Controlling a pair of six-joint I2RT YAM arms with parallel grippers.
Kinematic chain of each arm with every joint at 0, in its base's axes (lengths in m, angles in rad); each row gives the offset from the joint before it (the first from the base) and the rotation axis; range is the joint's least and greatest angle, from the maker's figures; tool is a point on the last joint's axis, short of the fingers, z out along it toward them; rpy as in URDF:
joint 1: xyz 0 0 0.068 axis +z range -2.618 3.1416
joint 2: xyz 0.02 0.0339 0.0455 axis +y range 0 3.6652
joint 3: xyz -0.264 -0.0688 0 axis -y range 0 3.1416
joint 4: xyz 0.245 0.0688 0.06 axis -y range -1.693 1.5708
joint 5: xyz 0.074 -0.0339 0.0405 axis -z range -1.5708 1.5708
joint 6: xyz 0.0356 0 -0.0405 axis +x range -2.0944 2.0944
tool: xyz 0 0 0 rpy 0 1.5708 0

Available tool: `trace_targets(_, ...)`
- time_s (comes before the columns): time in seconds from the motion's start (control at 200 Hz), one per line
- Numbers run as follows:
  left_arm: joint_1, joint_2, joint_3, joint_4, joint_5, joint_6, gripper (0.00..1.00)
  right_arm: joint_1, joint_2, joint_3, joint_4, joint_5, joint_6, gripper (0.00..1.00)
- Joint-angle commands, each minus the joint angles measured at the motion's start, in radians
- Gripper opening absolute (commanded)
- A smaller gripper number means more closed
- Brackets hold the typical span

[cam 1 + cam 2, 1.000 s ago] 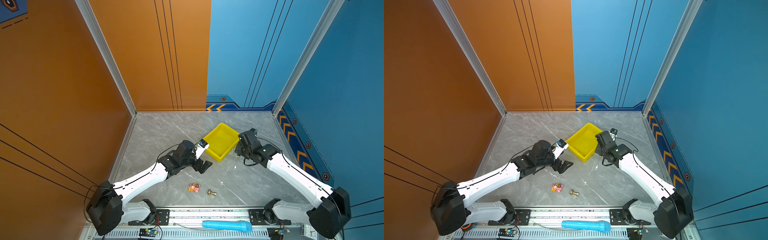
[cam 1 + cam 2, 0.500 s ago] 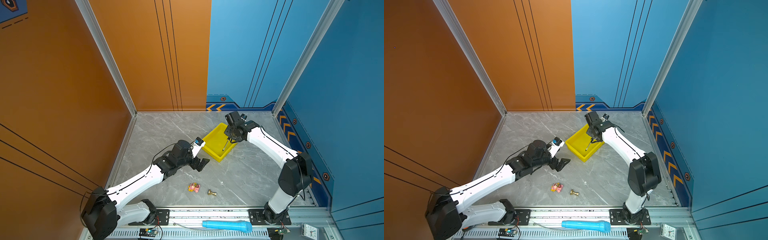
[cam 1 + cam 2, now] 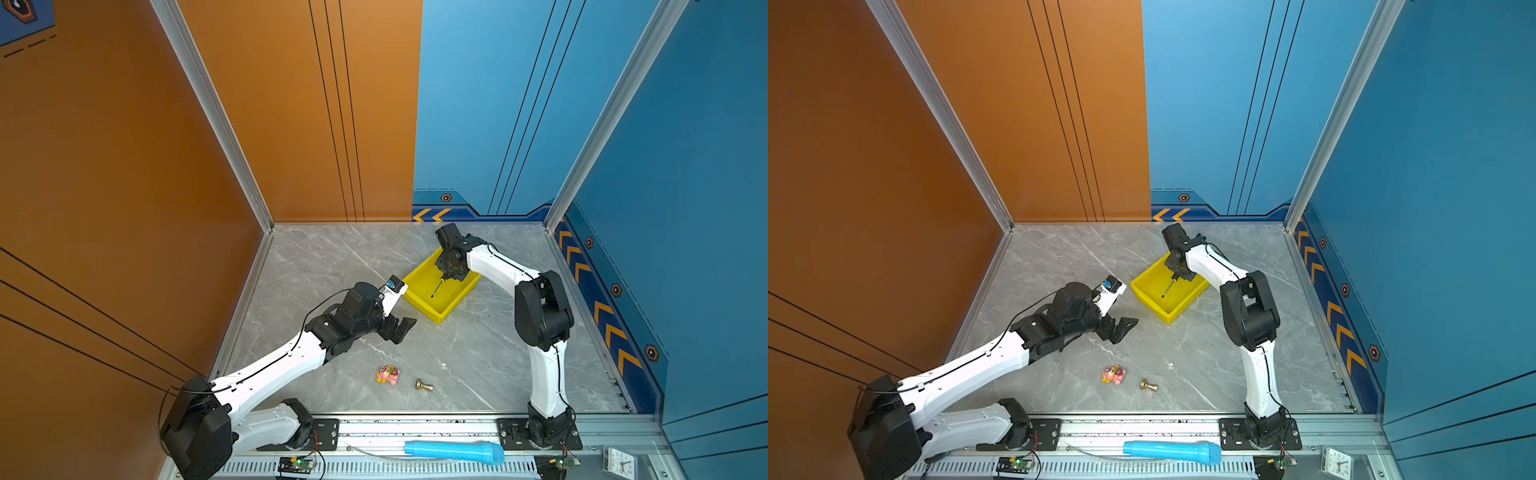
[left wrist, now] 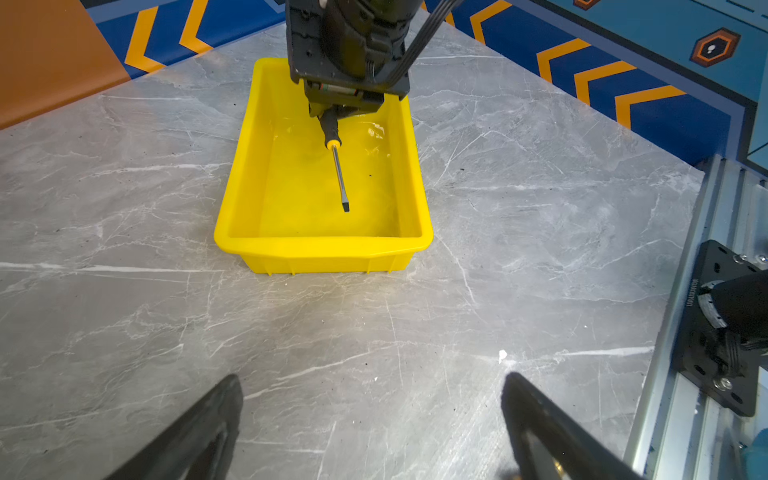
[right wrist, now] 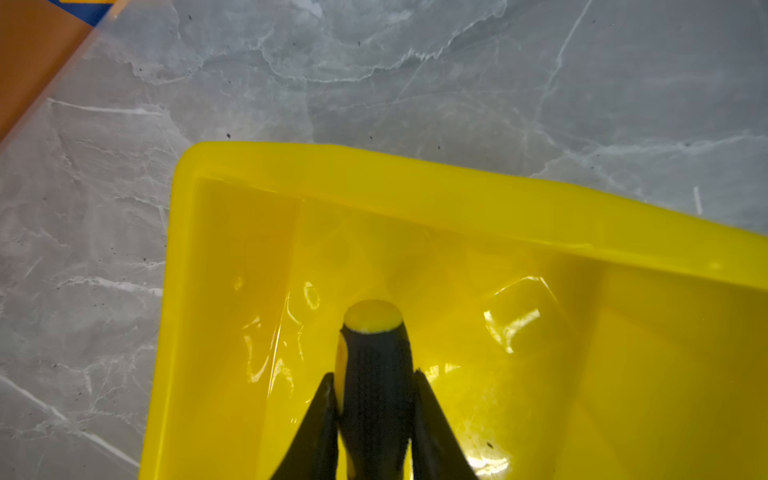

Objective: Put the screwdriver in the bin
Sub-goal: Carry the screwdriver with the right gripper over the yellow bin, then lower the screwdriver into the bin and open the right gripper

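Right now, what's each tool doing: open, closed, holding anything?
left tool: open, empty.
right tool: closed on the slim black-handled screwdriver with silver shaft, over the bright yellow rectangular plastic bin.

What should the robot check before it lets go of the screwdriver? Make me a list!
1. The right gripper is shut on the handle of the screwdriver: ok.
2. The whole screwdriver is inside the walls of the bin, not over a rim: ok.
3. The tip touches the bin's floor: cannot tell.
4. The bin sits flat on the table: ok.
5. The left gripper is open, empty and away from the bin: ok.
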Motion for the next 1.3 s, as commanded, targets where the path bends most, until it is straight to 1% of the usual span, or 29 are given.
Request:
trace_targets(0.0, 0.015, -0.021, -0.018, -0.017, -0.024, -0.003, 0.98, -0.007, 0.032, 0.024, 0.012, -0.016, 0.024, 0.0)
trace_targets(0.34, 0.025, -0.003, -0.017, -0.012, -0.025, 0.001, 0.98, -0.004, 0.095, 0.02, 0.033, -0.02, 0.022, 0.03)
trace_targets(0.531, 0.031, -0.001, -0.022, -0.01, -0.028, -0.001, 0.98, -0.007, 0.114, 0.02, 0.033, -0.02, 0.014, 0.09)
trace_targets(0.761, 0.045, -0.009, -0.035, 0.0, -0.034, -0.003, 0.98, 0.001, 0.1, -0.004, 0.032, -0.001, 0.007, 0.21)
trace_targets(0.941, 0.063, -0.012, -0.034, 0.005, -0.024, 0.002, 0.98, 0.003, 0.078, -0.015, 0.031, 0.024, -0.007, 0.28)
trace_targets(1.031, 0.07, -0.018, -0.033, 0.009, -0.024, 0.004, 0.98, 0.008, 0.061, -0.019, 0.032, 0.042, -0.013, 0.34)
trace_targets(1.182, 0.082, -0.032, -0.035, 0.008, -0.027, 0.002, 0.98, 0.017, 0.039, -0.006, 0.031, 0.068, -0.042, 0.48)
trace_targets(1.292, 0.087, -0.046, -0.038, 0.0, -0.025, 0.002, 0.98, 0.02, 0.018, 0.004, 0.031, 0.081, -0.064, 0.54)
